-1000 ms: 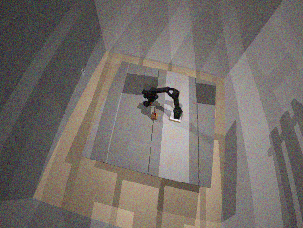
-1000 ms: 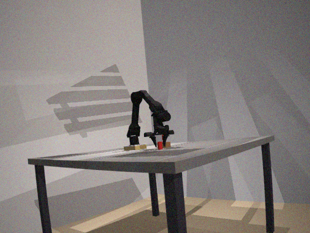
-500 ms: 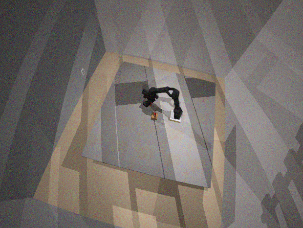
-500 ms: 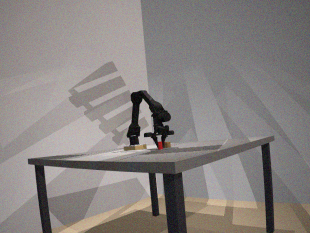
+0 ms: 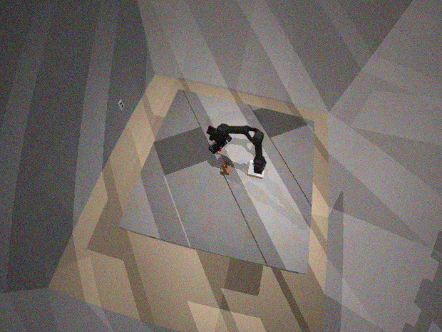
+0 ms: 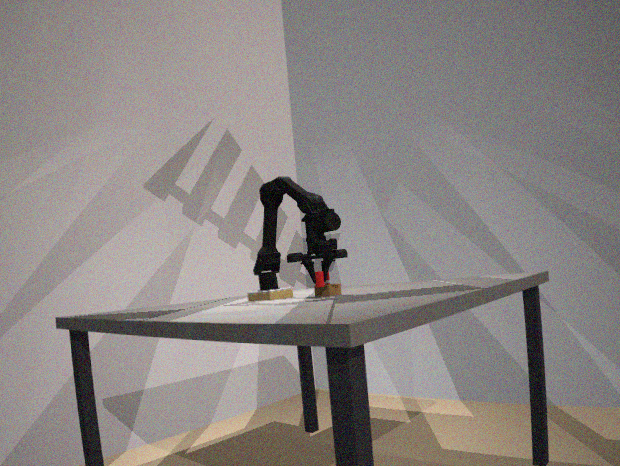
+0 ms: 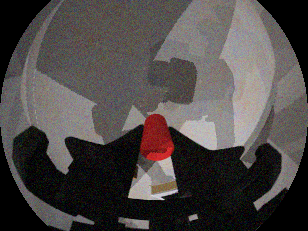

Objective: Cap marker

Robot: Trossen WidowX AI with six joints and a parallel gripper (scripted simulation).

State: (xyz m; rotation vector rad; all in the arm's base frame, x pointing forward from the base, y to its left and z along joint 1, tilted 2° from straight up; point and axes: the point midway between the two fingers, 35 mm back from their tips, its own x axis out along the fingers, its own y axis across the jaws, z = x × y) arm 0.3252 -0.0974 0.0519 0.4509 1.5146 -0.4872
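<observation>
The red cap (image 6: 319,280) (image 7: 157,139) is upright between the fingertips of my gripper (image 5: 218,149) (image 6: 320,275) (image 7: 155,128), which is shut on it. In the exterior view the cap's lower end shows a little above the table. The brown holder block (image 5: 223,172) (image 6: 331,290) stands close by on the table, apart from the cap. The marker (image 5: 225,166) (image 6: 327,276) stands upright in it and shows a small red part. In the exterior view the cap and fingers partly cover the marker.
The arm's base sits on a white-topped, wooden-edged plate (image 5: 254,175) (image 6: 270,295) beside the holder block. The grey table (image 5: 214,210) (image 6: 210,331) carries strong shadow bands. Its edges are far from the gripper.
</observation>
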